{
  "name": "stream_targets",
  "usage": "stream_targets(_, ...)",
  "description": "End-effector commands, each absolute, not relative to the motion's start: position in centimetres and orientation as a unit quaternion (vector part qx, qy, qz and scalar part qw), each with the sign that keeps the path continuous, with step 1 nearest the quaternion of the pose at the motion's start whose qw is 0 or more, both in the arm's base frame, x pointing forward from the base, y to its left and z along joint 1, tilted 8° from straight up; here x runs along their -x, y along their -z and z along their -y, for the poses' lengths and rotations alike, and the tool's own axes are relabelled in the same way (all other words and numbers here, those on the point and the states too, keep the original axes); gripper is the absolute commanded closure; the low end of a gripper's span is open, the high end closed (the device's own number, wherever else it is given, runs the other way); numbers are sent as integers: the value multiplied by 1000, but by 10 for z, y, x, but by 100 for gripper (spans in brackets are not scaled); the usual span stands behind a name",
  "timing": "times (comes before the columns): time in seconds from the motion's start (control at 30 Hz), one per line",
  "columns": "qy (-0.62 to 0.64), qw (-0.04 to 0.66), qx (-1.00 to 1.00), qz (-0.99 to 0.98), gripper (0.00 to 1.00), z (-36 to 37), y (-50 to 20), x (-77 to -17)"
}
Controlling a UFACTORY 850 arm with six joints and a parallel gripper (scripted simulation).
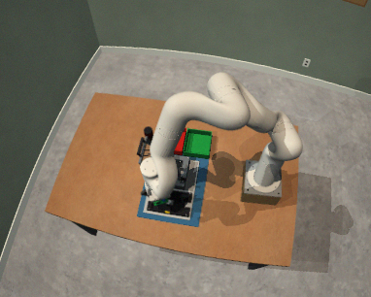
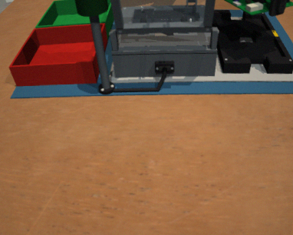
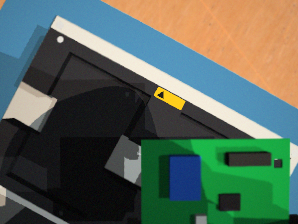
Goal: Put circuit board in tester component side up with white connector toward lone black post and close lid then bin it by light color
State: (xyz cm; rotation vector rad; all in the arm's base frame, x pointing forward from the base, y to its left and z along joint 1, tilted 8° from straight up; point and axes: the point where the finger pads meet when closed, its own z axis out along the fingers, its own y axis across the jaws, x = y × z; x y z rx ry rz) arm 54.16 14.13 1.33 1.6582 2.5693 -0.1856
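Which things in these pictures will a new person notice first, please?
The white arm arches high over the wooden table. A red bin and a green bin stand side by side near the tester's open lid. The green board hangs above the black tray.
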Motion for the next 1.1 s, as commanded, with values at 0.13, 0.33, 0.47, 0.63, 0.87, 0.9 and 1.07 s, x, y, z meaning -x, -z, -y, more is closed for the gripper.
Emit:
stream_targets(0.13,61,24,-432,-899,21,-142,-14,-543)
stream_targets(0.33,63,18,-355,-933,21,-142,-14,-543)
stream_targets(0.47,64,15,-301,-952,21,-142,-14,-543)
stream_targets(0.63,65,11,-246,-967,21,-142,-14,-543)
stream_targets(0.87,65,4,-147,-987,21,-142,-14,-543)
stream_targets(0.9,65,4,-133,-989,21,-142,-14,-543)
stream_targets(1.07,65,-1,-62,-996,21,-142,-14,-543)
